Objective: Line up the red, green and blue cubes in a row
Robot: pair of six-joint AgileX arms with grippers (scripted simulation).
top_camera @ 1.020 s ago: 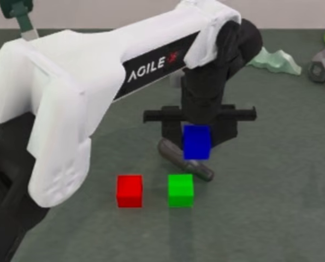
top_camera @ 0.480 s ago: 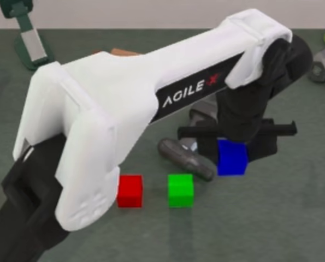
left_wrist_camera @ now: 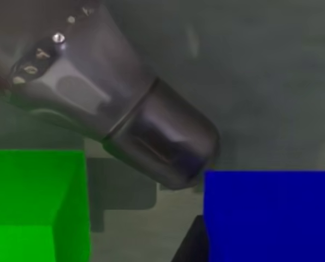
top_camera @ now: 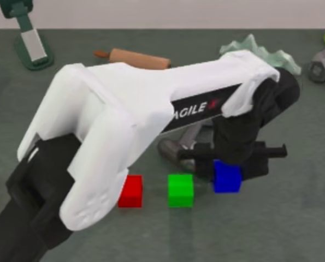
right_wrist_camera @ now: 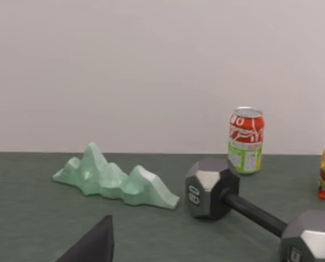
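Observation:
The red cube point(top_camera: 130, 191) and the green cube point(top_camera: 181, 190) sit side by side on the table near its front, a small gap between them. My left gripper point(top_camera: 228, 170) is shut on the blue cube point(top_camera: 227, 179), holding it low just right of the green cube and slightly farther back. The left wrist view has the green cube point(left_wrist_camera: 36, 204) and the blue cube point(left_wrist_camera: 271, 215) apart, with one dark finger point(left_wrist_camera: 192, 245) against the blue one. Whether the blue cube touches the table I cannot tell. My right arm is out of the top view.
A grey drill point(top_camera: 173, 148) lies just behind the green cube, partly under my left arm. Farther back lie a rolling pin point(top_camera: 132, 57), a pale green ridged shape point(top_camera: 263, 50), a dumbbell point(top_camera: 320, 66), a can point(right_wrist_camera: 246, 140) and a green stand point(top_camera: 28, 38).
My left gripper has carried the blue cube to the right past the drill, then down and forward to beside the green cube. The red and green cubes have not moved.

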